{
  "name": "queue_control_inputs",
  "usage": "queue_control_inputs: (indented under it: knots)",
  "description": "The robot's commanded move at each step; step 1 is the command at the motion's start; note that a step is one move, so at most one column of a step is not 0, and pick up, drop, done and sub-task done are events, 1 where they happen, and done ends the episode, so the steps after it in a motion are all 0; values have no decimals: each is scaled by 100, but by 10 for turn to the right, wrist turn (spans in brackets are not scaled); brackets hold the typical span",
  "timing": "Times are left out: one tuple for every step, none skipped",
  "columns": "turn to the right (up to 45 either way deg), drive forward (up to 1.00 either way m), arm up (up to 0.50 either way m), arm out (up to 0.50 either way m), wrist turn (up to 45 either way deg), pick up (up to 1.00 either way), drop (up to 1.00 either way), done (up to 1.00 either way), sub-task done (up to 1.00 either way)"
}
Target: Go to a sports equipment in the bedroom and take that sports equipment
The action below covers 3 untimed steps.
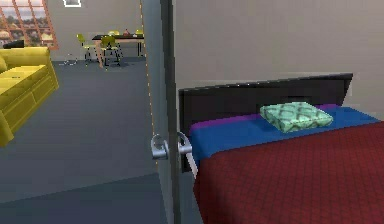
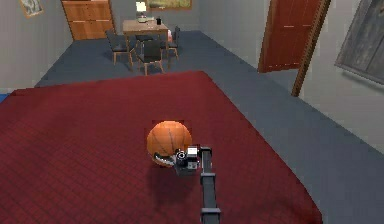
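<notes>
— What is seen lowest in the arm side view?

— The arm [image 2: 208,195] is seen rising from the bottom edge, just right of the middle. At its far end the gripper [image 2: 178,160] is set against the lower right side of an orange ball [image 2: 165,138].

— Is the ball held, and how are the jaws set?

— It is held. The ball is raised above the bed [image 2: 70,140], over its dark red cover, at the lower middle of the frame. The state of the jaws is not shown.

— What is found beyond the bed?

— Blue-grey floor [image 2: 250,90] is spread past its far edge. A brown door [image 2: 290,35] is placed at the upper right. A table [image 2: 146,26] ringed by dark chairs [image 2: 148,55] is seen at the top middle, and a wooden cabinet [image 2: 88,18] at the upper left.

— And in the forward view?

— The red cover is shown at the lower right, followed by a blue sheet [image 1: 235,135], a green pillow [image 1: 296,116] and a dark headboard [image 1: 260,95]. A door edge [image 1: 158,80] with a metal handle [image 1: 160,146] is stood at the middle. A yellow sofa [image 1: 22,85] is placed at the left, and a far table [image 1: 118,38] is seen at the upper left.
</notes>
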Motion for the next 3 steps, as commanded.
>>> queue_control_inputs:
  knots:
    - [0,0,0,0,0,100,0,0,0]
    - [0,0,10,0,0,0,0,0,0]
    - [0,0,0,0,0,0,0,100,0]
